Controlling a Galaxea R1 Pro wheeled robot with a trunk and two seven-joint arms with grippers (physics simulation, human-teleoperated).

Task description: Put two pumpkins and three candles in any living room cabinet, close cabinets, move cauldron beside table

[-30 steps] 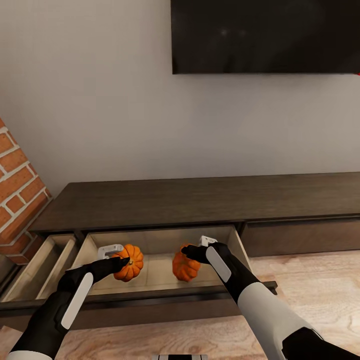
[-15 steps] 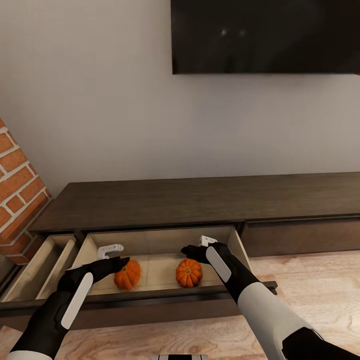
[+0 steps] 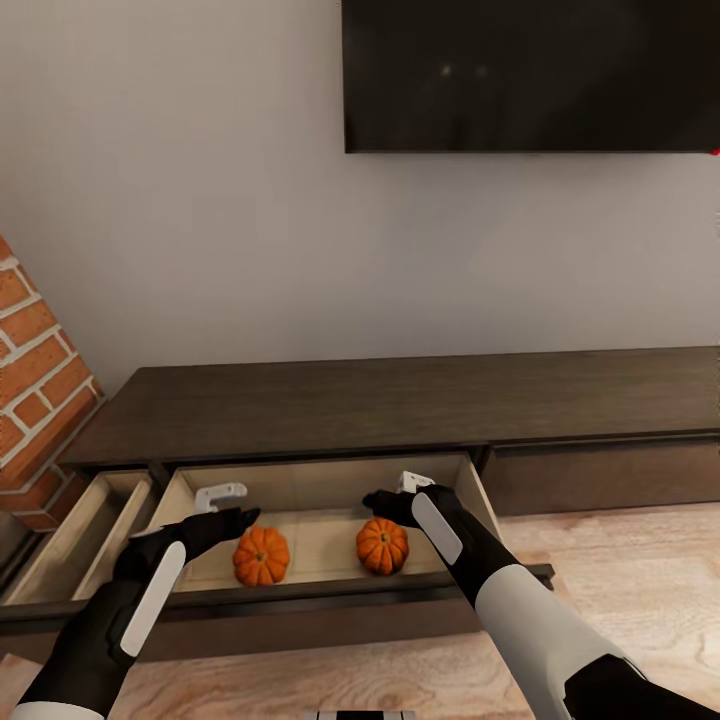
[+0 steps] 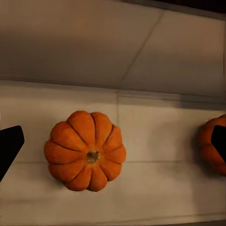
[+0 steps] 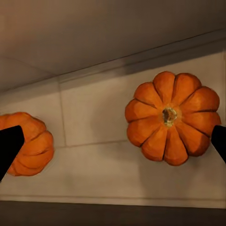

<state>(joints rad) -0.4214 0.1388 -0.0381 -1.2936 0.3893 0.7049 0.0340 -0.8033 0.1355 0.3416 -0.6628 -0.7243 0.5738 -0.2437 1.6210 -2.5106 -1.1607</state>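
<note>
Two orange pumpkins lie on the pale floor of the cabinet's point(image 3: 400, 400) open middle drawer point(image 3: 300, 592). My left gripper point(image 3: 232, 508) hangs open just above the left pumpkin point(image 3: 261, 556) point(image 4: 86, 150), apart from it. Over the right pumpkin point(image 3: 382, 546) point(image 5: 172, 117), my right gripper point(image 3: 395, 492) is also open and holds nothing. Each wrist view looks straight down on its pumpkin, stem up, with the black fingertips point(image 4: 9, 146) point(image 5: 9, 143) spread wide at the frame edges. The candles, the cauldron and the table are out of view.
A second drawer point(image 3: 70, 540) stands open at the left beside the brick column point(image 3: 35, 390). The cabinet front point(image 3: 600, 475) to the right is closed. A black TV point(image 3: 530, 70) hangs on the wall above, and the light wood floor point(image 3: 620, 570) lies at the right.
Both grippers let go of the pumpkins, which dropped from between the fingers to the drawer floor and settled slightly to the right. The arms have hardly moved.
</note>
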